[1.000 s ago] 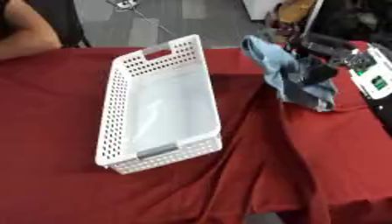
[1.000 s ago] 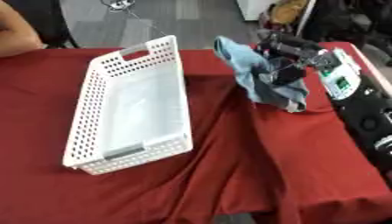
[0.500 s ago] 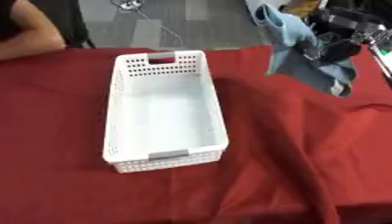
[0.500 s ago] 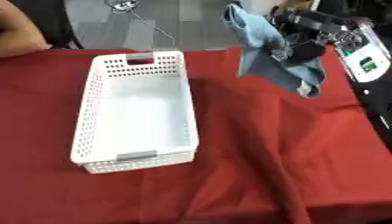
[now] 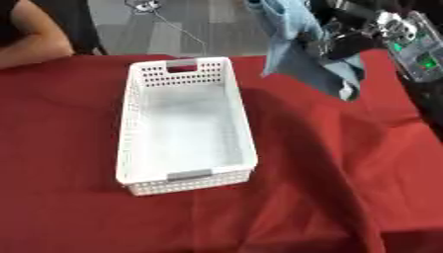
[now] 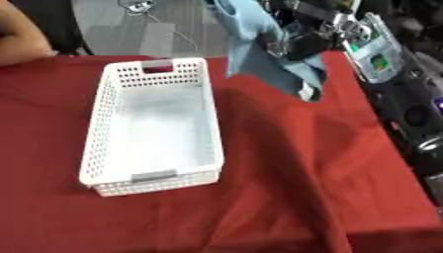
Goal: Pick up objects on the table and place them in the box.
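The right hand (image 6: 298, 42) is closed on a blue cloth (image 6: 259, 54), which hangs clear above the desk (image 5: 329, 163), right of the white box (image 5: 183, 123). The right eye view shows more of the arm.

The right hand (image 6: 304, 37) is curled round a blue cloth (image 6: 259, 49), holding it hanging in the air beyond and right of the white basket (image 6: 108, 128) on the red-covered table (image 6: 286, 173).

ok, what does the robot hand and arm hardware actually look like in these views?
Only the right robot hand shows, at the top right: black body, silver metal parts at the fingers. The forearm behind it carries a light grey panel with small green lit markings. No cables can be made out on the arm. The left arm is out of view.
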Motion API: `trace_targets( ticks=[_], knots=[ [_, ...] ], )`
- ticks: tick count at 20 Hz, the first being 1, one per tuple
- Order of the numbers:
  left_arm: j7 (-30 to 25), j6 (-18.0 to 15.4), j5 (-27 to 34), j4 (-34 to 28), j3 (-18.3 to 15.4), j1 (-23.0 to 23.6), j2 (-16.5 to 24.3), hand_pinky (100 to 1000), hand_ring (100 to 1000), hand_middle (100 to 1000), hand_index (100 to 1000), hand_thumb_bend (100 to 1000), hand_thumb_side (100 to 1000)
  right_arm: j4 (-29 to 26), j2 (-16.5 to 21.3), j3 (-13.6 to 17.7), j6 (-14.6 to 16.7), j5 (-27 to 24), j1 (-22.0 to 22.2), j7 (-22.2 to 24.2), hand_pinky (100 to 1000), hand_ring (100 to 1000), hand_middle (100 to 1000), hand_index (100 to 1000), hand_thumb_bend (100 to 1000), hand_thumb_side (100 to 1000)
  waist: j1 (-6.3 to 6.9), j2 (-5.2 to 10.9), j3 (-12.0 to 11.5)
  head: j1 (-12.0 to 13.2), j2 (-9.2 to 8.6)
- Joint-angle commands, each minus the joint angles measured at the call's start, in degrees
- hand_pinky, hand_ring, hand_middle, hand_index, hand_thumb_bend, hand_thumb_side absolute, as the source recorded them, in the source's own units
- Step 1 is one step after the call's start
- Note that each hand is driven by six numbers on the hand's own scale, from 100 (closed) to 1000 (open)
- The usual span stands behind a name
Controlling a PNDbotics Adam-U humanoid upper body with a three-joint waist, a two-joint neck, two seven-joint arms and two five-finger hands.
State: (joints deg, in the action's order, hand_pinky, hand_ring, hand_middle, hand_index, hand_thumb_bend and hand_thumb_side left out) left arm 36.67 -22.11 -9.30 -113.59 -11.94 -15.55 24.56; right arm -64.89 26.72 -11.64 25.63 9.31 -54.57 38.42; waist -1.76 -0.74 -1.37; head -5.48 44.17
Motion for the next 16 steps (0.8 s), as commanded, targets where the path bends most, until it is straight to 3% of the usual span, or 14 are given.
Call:
trace_targets(
  ticks=[1,9,16],
  knots=[
    [-0.4,-0.1,0.4,-1.0,0.2,-0.9,0.9,297,306,477,658,159,693,-1.6,-2.3,0.6,14.4,0.9,-2.1,13.5,100,100,183,264,100,160,0.30,0.48,-0.3,-1.3,-0.06],
    [-1.2,-0.2,0.9,-1.0,0.6,-1.4,0.5,298,308,477,658,162,690,-4.4,-8.4,2.0,15.0,4.6,-4.4,11.9,100,100,190,257,100,168,0.26,0.64,-1.0,-3.1,-0.06],
    [-1.7,-0.4,1.2,-1.0,0.8,-1.9,0.3,299,308,477,657,163,688,-5.4,-12.2,-0.2,18.0,11.8,-3.9,11.1,100,100,203,260,100,183,0.22,0.66,-1.5,-4.0,-0.06]
  ],
)
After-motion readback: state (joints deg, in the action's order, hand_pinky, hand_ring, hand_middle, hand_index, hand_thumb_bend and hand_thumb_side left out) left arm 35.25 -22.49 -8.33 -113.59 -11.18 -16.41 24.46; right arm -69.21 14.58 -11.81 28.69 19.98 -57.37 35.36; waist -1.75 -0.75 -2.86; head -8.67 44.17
